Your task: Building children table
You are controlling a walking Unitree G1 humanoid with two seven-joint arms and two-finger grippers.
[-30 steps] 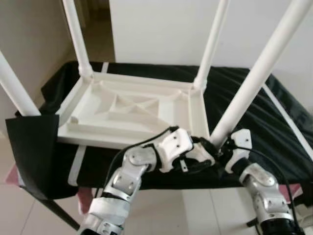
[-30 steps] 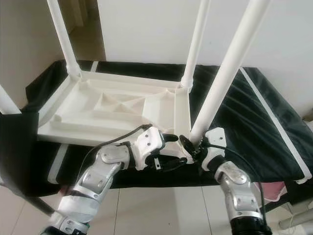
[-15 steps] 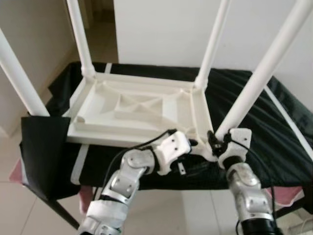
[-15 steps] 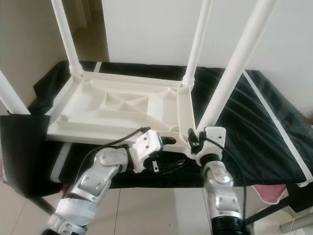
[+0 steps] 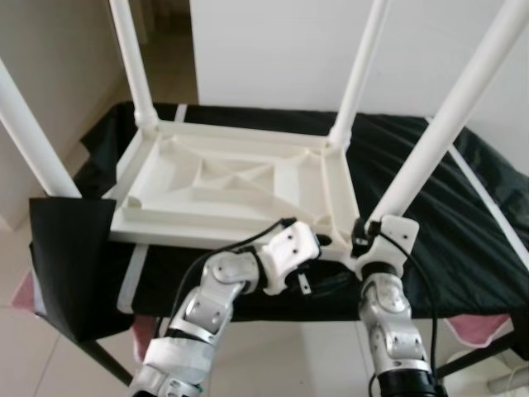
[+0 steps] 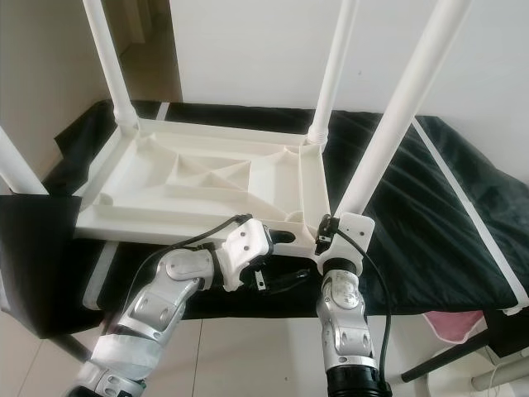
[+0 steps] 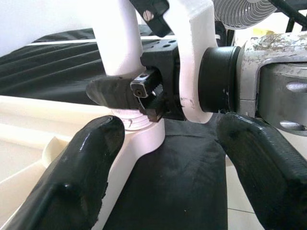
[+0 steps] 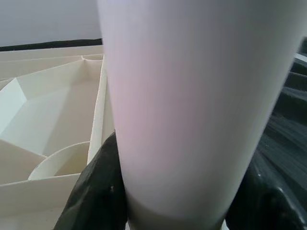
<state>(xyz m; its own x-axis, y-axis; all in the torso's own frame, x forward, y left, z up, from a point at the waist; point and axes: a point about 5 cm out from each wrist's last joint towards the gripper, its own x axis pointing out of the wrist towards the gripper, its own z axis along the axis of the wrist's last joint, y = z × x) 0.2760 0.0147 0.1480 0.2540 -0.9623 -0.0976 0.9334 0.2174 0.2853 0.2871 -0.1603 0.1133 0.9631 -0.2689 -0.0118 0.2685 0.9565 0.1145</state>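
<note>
Right hand (image 6: 337, 234) clamped around near-right leg (image 6: 388, 132), seating it in upturned tabletop (image 6: 198, 186); left hand (image 7: 163, 143), fingers apart, steadies the corner.

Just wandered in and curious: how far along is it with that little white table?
All four legs stand in the upside-down tabletop. The right gripper clamps the base of the near right leg, the left gripper open beside that corner. Left: seating that leg, then turning the table upright.
</note>
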